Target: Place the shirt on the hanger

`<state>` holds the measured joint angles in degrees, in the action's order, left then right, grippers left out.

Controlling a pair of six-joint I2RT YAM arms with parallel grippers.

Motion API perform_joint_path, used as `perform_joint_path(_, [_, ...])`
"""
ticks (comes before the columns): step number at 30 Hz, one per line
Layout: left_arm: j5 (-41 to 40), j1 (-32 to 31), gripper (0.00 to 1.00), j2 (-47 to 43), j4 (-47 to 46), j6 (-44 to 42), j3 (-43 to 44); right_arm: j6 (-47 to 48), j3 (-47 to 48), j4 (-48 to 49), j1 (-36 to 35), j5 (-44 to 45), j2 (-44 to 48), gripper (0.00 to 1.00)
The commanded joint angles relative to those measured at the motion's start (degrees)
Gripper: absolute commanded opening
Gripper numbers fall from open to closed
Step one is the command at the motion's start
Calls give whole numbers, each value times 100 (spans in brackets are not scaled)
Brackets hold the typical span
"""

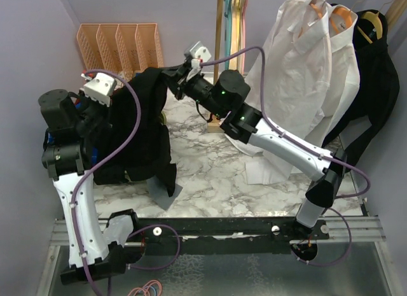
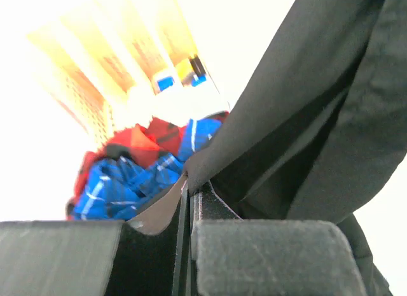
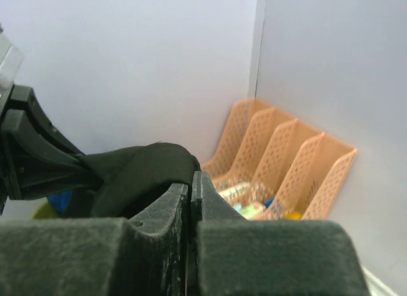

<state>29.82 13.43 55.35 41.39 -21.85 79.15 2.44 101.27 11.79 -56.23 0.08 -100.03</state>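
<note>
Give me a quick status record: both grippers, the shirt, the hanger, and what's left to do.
left gripper: shut on a fold of the shirt
right gripper: shut on another bunch of the shirt
shirt: held up between both arms, hanging down at the left of the marble table
hanger: on the rack at the back, left of the white dress shirt in the top view, neither gripper near it
remaining: shirt not yet on hanger

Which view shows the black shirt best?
Top external: most of the shirt shows there, hanging as one dark drape. Left wrist shows only a pinched panel up close; right wrist shows just a small pinched fold.
</note>
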Motion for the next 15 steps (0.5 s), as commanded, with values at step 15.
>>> perform_joint_path(15, [1358,25,0,-126,-708,1707,3049,216,3047,-220,24,-1113,694,1])
